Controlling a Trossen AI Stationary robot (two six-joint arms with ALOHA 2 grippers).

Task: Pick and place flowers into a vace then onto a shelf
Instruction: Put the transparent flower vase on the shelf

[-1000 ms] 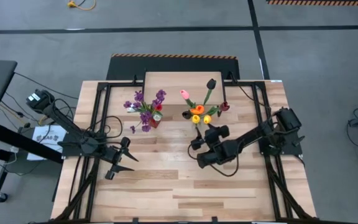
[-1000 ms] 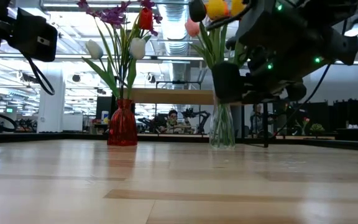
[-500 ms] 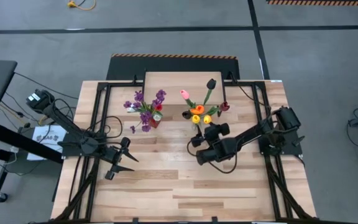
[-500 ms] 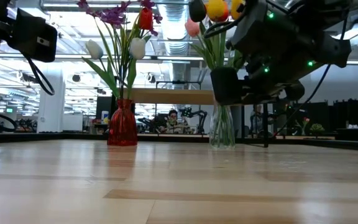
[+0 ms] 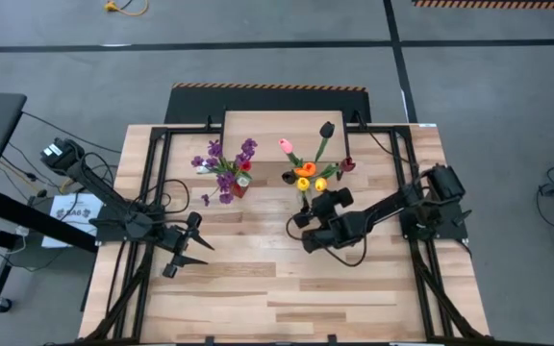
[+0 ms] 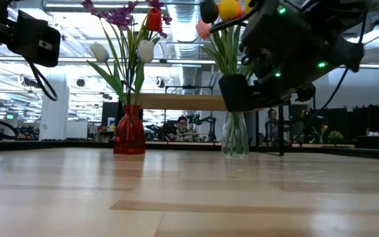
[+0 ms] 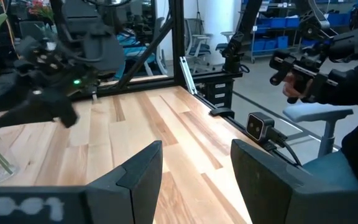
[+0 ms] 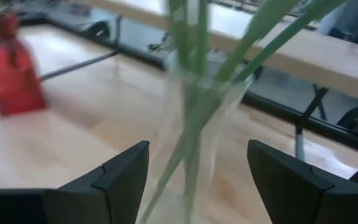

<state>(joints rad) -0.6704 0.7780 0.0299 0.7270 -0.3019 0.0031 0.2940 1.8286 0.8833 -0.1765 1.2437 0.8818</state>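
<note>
Though label (image 7: pixel 18 206) blurs, right claw (image 8: pixel 194 180) spread before clear vase (image 8: pixel 194 134).

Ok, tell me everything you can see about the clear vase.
The clear vase looks like glass, narrow, flaring toward its base, standing upright on the table right of the red vase. It holds green-stemmed tulips in yellow, orange, pink and dark. The open right gripper faces it closely, not touching.

Both grippers' fingers (image 8: pixel 123 180) apart, R arm outstretched.

A paper sheet (image 5: pixel 75 208) lies beside the plank tabletop (image 5: pixel 287 298).
</note>
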